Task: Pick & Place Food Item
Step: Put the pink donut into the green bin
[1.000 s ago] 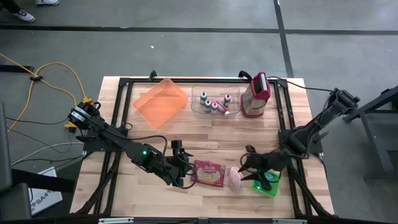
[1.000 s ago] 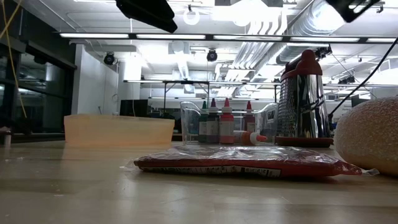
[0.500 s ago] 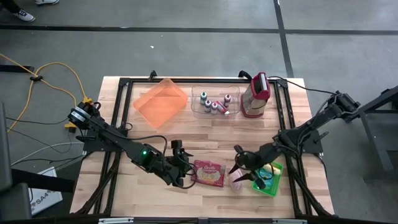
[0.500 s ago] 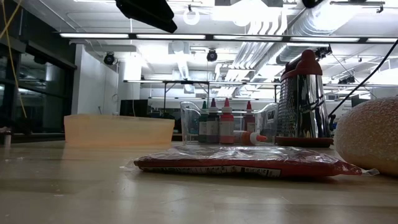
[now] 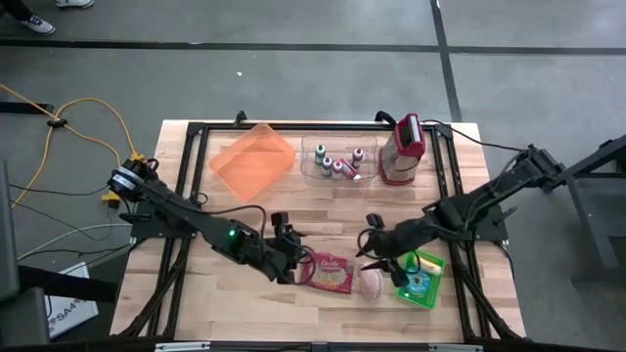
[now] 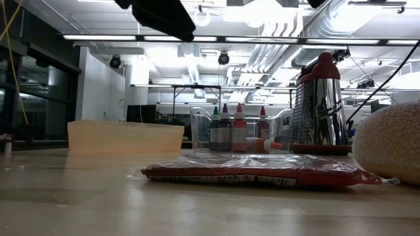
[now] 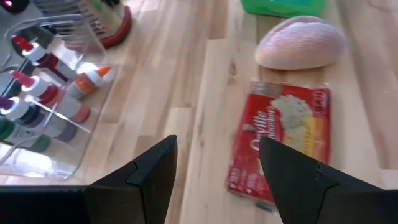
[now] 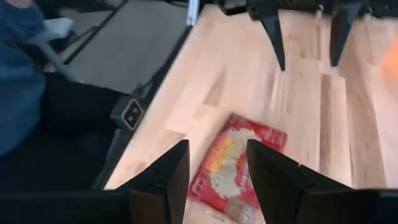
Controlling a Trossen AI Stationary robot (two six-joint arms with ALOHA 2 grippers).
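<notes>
Pale slatted wood tabletop [image 5: 323, 210] under flat glossy red packet [image 5: 331, 274], round speckled bun [image 5: 371, 284].

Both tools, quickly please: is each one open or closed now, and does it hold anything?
Left tool: open, holding nothing, above the table beside the red food packet.
Right tool: open, holding nothing, raised by the bread roll.

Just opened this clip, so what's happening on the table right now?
Both grippers hover open and empty near the front of the table. The left gripper sits just left of the red popcorn packet, which lies flat on the wood. The right gripper is above the pinkish bread roll, beside the green container. Nothing is held. At the back are an orange tray, a clear bin of small bottles and a metal grater.
</notes>
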